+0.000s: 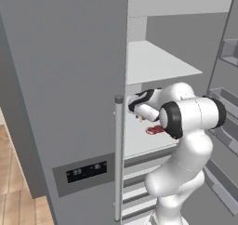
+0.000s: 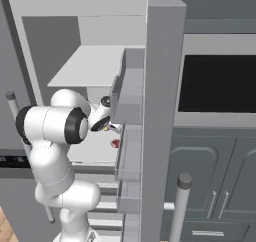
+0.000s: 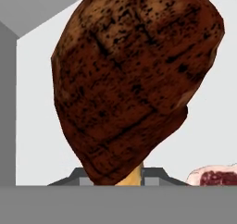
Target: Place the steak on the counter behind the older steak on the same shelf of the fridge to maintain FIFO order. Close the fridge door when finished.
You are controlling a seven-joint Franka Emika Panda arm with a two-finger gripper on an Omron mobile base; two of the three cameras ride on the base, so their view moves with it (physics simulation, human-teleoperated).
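The brown steak (image 3: 134,79) is pinched between the fingers (image 1: 139,117) inside the open fridge (image 1: 65,80), held above the white shelf (image 1: 139,142), on which the older steak (image 1: 155,129) is seen lying near its front edge.

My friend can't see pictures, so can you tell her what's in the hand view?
A big dark brown steak with black speckles takes up most of the picture, held close to the camera in the shut pincer, with a tan-orange bit at its bottom end. Behind it is the white fridge shelf, and the pink-red older steak peeks in at the bottom right corner.
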